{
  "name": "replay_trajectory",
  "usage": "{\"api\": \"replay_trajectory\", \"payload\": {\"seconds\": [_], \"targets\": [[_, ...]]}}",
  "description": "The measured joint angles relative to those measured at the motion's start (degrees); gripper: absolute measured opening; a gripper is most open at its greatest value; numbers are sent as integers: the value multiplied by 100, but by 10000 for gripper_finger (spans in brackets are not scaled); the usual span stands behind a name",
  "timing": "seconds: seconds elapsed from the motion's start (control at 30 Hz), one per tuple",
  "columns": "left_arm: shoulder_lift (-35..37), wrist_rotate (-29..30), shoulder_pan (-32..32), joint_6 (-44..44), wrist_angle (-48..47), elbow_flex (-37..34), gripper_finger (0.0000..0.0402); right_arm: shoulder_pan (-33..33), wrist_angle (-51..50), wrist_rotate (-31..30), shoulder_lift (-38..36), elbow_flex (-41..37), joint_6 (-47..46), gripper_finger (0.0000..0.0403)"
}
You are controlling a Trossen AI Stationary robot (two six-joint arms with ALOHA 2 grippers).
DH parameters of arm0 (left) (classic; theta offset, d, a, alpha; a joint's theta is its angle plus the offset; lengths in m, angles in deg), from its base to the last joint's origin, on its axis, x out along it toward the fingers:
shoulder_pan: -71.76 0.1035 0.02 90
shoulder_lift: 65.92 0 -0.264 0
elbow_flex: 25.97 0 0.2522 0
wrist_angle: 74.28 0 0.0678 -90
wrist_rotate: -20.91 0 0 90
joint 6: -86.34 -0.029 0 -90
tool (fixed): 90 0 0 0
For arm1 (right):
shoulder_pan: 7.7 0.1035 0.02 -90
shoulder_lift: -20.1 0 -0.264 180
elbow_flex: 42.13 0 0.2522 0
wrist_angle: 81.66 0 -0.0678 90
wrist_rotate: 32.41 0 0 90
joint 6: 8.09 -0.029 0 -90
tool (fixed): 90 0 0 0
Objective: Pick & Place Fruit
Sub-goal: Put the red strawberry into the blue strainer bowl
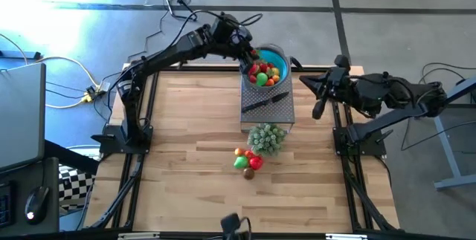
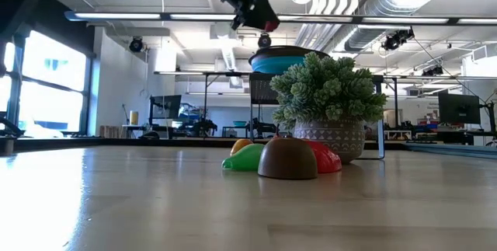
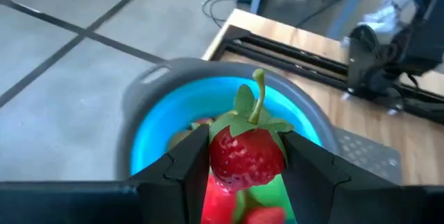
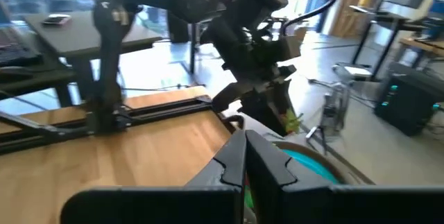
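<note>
My left gripper (image 3: 246,148) is shut on a red strawberry (image 3: 244,160) with green leaves and a stem, above the blue bowl (image 1: 280,67) at the table's far middle. In the high view that gripper (image 1: 251,56) hangs over the bowl's left rim. The bowl holds several red, orange and green fruit (image 1: 262,74) and stands on a grey perforated stand (image 1: 269,110). More fruit (image 1: 248,161) lie in a small pile on the table, among them a brown one (image 2: 287,159) and a green one (image 2: 245,158). My right gripper (image 1: 306,82) waits shut, raised at the table's right. My left gripper pinches the strawberry by its two sides (image 3: 216,156), one finger (image 3: 186,163) on each. The fingers slant down from the table's left. The berry sits upright, stem up, lifted clear above the fruit in the bowl.
A black-handled knife (image 1: 264,103) lies on the grey stand, in front of the bowl. A pale green bushy plant (image 1: 266,137) in a patterned pot (image 2: 330,136) stands between the stand and the fruit pile. Bare wood lies to the left and toward the near edge.
</note>
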Motion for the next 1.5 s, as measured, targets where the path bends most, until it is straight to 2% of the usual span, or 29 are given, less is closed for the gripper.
{"api": "replay_trajectory", "payload": {"seconds": [0.37,0.63,0.73,0.93,1.13,1.5], "targets": [[-256,-24,200,158,1036,-203,148,-221,0,-203,273,0,-4,2],[-380,-20,91,475,937,-220,148,-243,-4,-261,343,0,-6,2],[-450,239,-45,472,1014,-200,148,-243,-36,-257,353,0,-6,2],[-586,917,-338,455,558,-214,148,-243,-53,-259,353,0,-6,2],[-583,1891,-499,428,340,-214,148,-243,-57,-257,353,0,-8,2],[-666,1938,-512,434,341,-214,148,-243,-68,-242,352,0,-10,2]]}}
